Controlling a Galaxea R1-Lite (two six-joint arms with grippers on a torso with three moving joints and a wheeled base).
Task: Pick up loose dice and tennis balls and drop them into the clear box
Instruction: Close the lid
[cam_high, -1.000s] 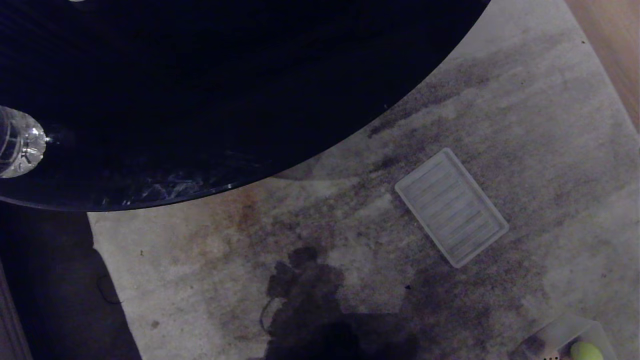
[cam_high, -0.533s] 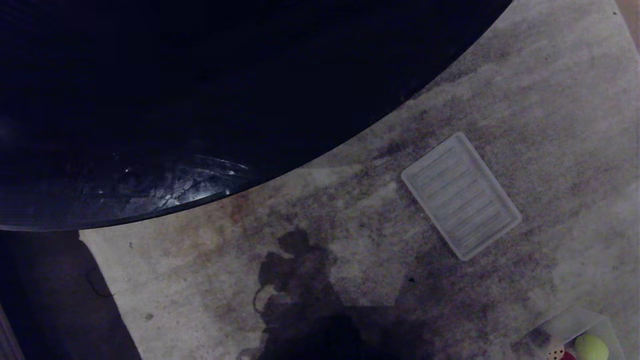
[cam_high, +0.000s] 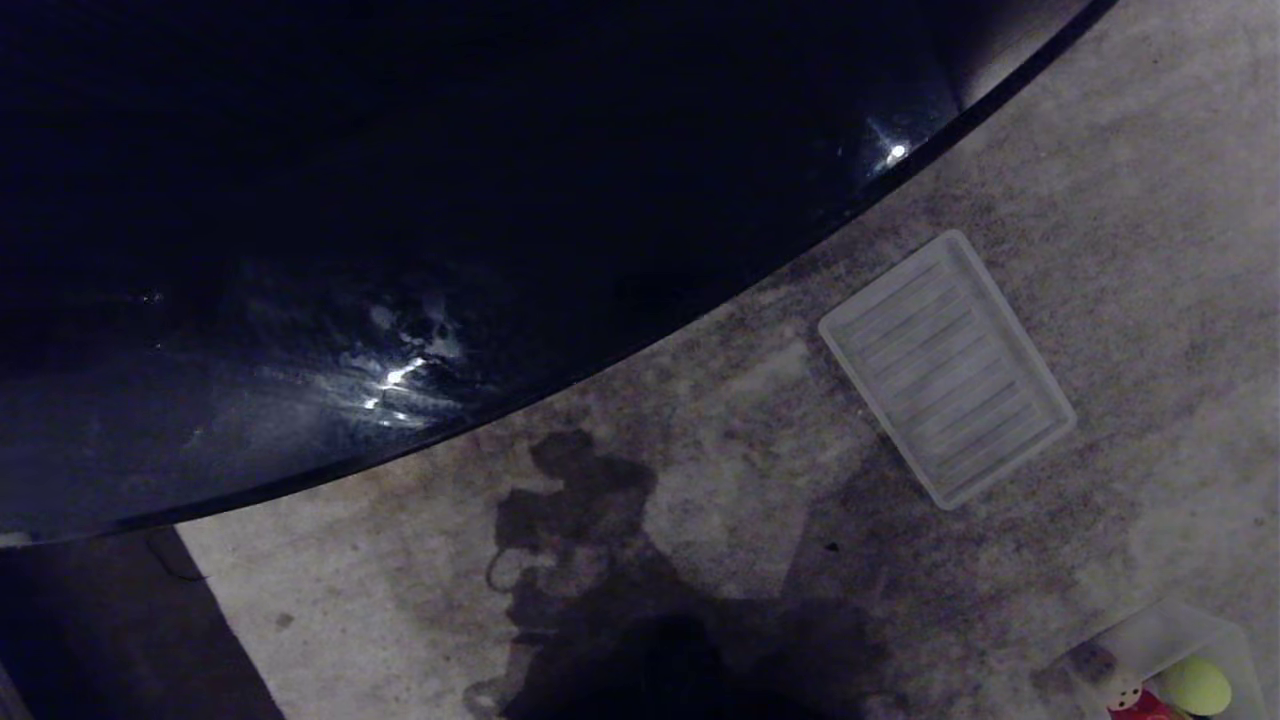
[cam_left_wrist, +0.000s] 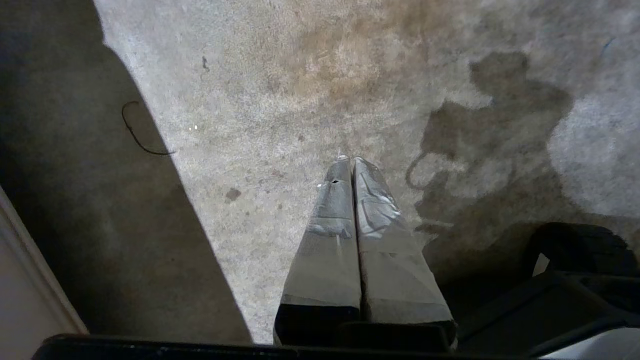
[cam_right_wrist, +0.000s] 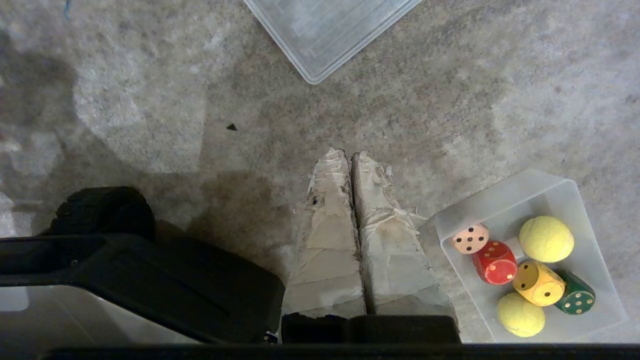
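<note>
You have both arms parked, hanging over the stained carpet (cam_right_wrist: 450, 100), neither reaching for anything. The left gripper (cam_left_wrist: 350, 162) shows in its wrist view with its two taped fingers pressed flat together, closed on nothing, tips pointing down at bare carpet. The right gripper (cam_right_wrist: 347, 155) is the same: wrapped fingers shut against each other, empty, tips aimed at the carpet just beside the clear box (cam_right_wrist: 505, 197).

Clear box: sits on the carpet at the lower right corner of your head view (cam_high: 1160, 630), only partly in frame there. In the right wrist view it is a rounded rectangle, long axis running on a diagonal away from the gripper, open side up.

Contents, all inside the box walls:
- tan die (cam_right_wrist: 470, 238), near the corner closest to the fingers
- red die (cam_right_wrist: 494, 262), touching the tan one
- yellow die (cam_right_wrist: 538, 283), just beside the red
- dark green die (cam_right_wrist: 575, 299), against the yellow die on its far side
- one tennis ball (cam_right_wrist: 546, 239) by the far long wall
- second tennis ball (cam_right_wrist: 521, 314) at the box's near end

No die or ball lies loose on the carpet that you can see.

Ribbed lid panel (cam_high: 947, 368): flat on the carpet, well apart from the box, long axis slanting from upper left to lower right in the head view. One corner shows in the right wrist view (cam_right_wrist: 320, 30).

A dark glossy round table (cam_high: 450, 220) fills the upper left of your head view, its curved rim passing near the lid
</note>
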